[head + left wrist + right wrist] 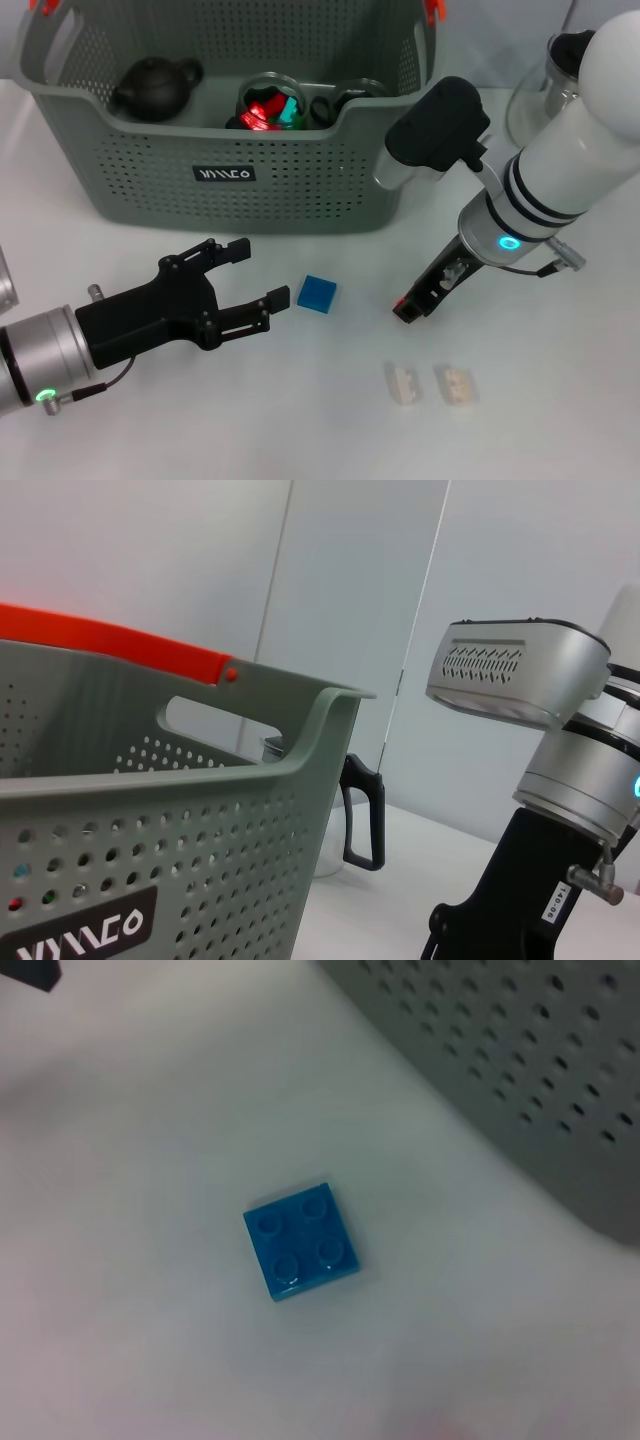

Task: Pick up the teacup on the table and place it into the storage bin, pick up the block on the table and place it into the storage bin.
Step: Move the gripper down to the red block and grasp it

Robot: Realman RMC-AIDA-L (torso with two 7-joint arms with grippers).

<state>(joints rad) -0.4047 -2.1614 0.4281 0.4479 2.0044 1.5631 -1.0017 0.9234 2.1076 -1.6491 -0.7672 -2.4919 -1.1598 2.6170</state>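
The blue studded block [317, 294] [300, 1245] lies on the white table just in front of the storage bin [230, 170] [150, 810] [530, 1080]. My left gripper [260, 272] is open, low over the table, its fingertips a short way left of the block. My right gripper [408, 306] hangs tilted down to the right of the block, apart from it. The teacup is out of view on the table; I cannot single it out among the things inside the bin.
In the bin are a black teapot [155, 85], a glass vessel with red and green pieces [270, 105] and dark items beside it. Two small beige bricks [403, 383] [457, 385] lie near the front. A glass jug [545, 90] [365, 815] stands back right.
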